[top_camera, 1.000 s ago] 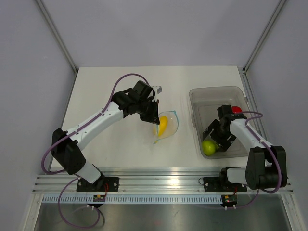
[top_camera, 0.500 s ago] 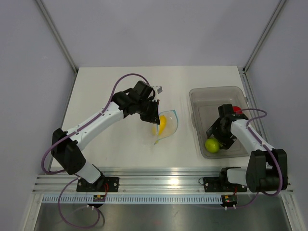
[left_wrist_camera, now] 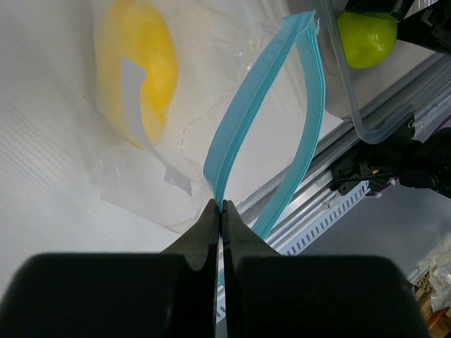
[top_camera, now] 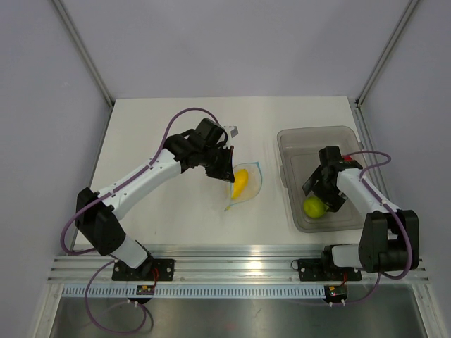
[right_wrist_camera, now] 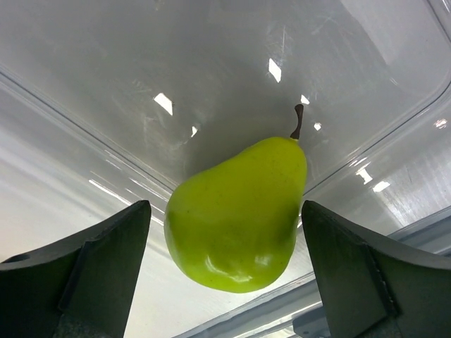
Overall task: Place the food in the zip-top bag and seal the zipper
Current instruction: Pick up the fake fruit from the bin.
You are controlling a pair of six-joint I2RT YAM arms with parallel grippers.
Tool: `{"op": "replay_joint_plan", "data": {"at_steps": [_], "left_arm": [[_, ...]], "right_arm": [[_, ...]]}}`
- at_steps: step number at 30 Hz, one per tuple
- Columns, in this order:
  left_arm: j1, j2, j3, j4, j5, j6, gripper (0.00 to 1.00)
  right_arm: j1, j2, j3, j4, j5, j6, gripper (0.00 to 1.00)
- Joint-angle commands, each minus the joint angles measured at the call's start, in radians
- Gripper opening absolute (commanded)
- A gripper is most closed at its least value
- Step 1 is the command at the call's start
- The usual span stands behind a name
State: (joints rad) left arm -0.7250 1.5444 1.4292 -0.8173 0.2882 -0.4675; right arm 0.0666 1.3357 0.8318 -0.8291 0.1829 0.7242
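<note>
To fetch the pear (right_wrist_camera: 236, 211) from the bin (top_camera: 310, 131), the right end effector (right_wrist_camera: 232, 246), spread astride it and seemingly not touching, must close; the left end effector (left_wrist_camera: 220, 208), pressed together, pinches the zipper (left_wrist_camera: 243, 120), holding the bag (left_wrist_camera: 204, 56) open.

Blue zipper (left_wrist_camera: 238, 123) pinched in left gripper (left_wrist_camera: 220, 211), yellow fruit (left_wrist_camera: 144, 70) seemingly inside clear bag (left_wrist_camera: 211, 49)

Reaches from the desk's (top_camera: 162, 123) near edge with the left arm (top_camera: 141, 179), elbow raised, wrist tipped down over the desk's middle, left claw (left_wrist_camera: 220, 208) pinched tight. Folds the right arm (top_camera: 366, 201) short over the desk's right side, right claw (right_wrist_camera: 225, 232) spread wide, aimed down.
</note>
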Motion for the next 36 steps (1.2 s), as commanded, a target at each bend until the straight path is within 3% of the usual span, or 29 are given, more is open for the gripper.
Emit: {"op": "replay_joint_plan", "data": {"at_steps": [1,5,11,16,21,30,36], "left_arm": [[-0.005,0.002,0.017,0.024,0.023,0.015,0.00],[-0.005,0.006,0.022,0.021,0.014,0.012,0.00],[-0.033,0.037,0.054,0.037,0.011,-0.010,0.00],[-0.076,0.078,0.097,0.061,0.032,-0.048,0.00],[-0.109,0.132,0.126,0.072,0.049,-0.059,0.00],[-0.133,0.192,0.188,0.083,0.089,-0.068,0.00],[-0.133,0.209,0.229,0.076,0.101,-0.076,0.00]], "right_arm": [[0.002,0.019,0.006,-0.004,0.027,0.033,0.95],[0.004,0.014,-0.029,0.037,-0.016,0.044,0.90],[0.004,-0.035,-0.030,0.024,-0.004,0.061,0.69],[0.004,-0.136,0.032,-0.074,0.121,0.052,0.66],[0.004,-0.262,0.114,-0.127,0.127,-0.003,0.62],[0.053,-0.394,0.324,-0.119,-0.031,-0.146,0.61],[0.130,-0.386,0.405,-0.107,-0.092,-0.117,0.61]]}}
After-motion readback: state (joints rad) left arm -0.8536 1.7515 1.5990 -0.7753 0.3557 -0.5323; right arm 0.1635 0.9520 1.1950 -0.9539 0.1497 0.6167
